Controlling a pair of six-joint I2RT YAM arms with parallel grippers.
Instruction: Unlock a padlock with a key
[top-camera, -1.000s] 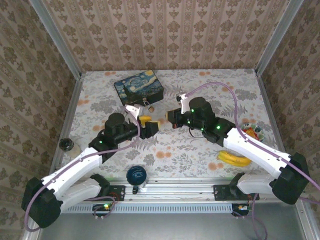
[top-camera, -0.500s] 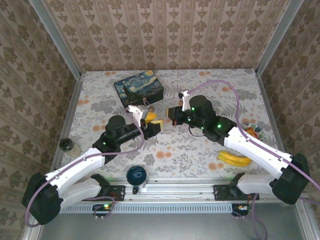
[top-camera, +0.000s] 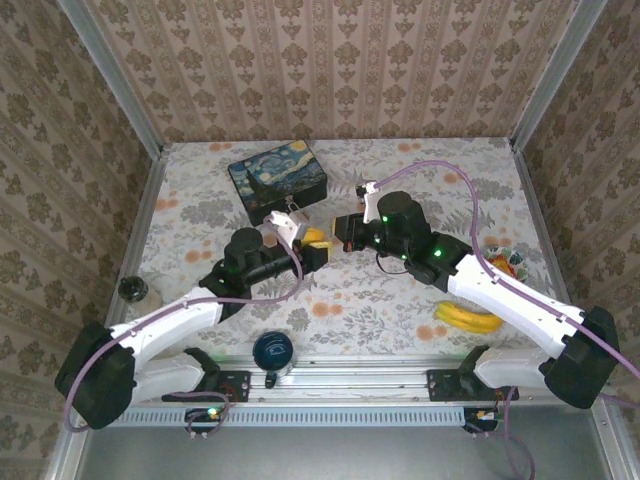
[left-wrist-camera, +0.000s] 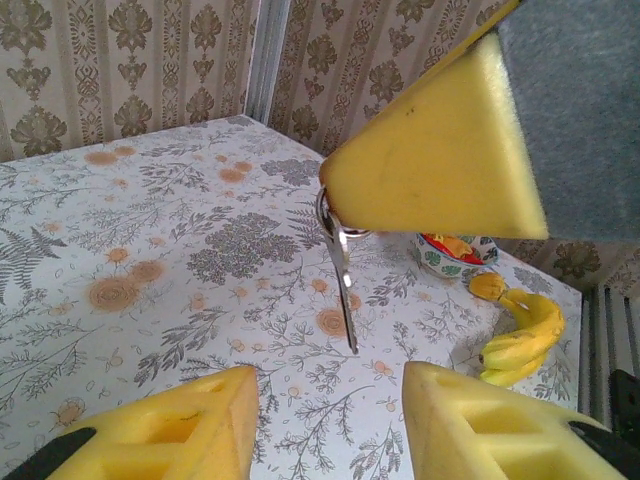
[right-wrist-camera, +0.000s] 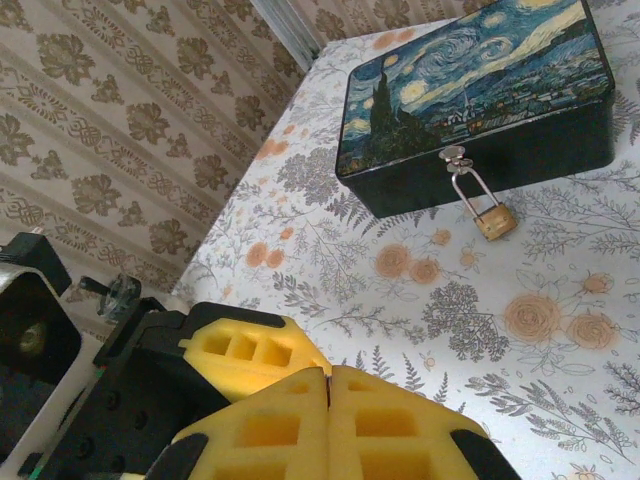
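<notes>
We look down on the floral tabletop (top-camera: 400, 290), with the Starry Night tin (right-wrist-camera: 470, 80) toward its far side. Near the middle the left gripper (left-wrist-camera: 328, 385) meets the right gripper (right-wrist-camera: 328, 385). The left one's yellow pads (left-wrist-camera: 190, 420) stand apart, bare tabletop showing between them. The right one's pads are pressed together, pinching the head of the key. The padlock (right-wrist-camera: 494, 220) hangs by its shackle from the tin's front latch (right-wrist-camera: 457, 155). The key (left-wrist-camera: 342, 280) dangles tip-down just above the left gripper's gap.
</notes>
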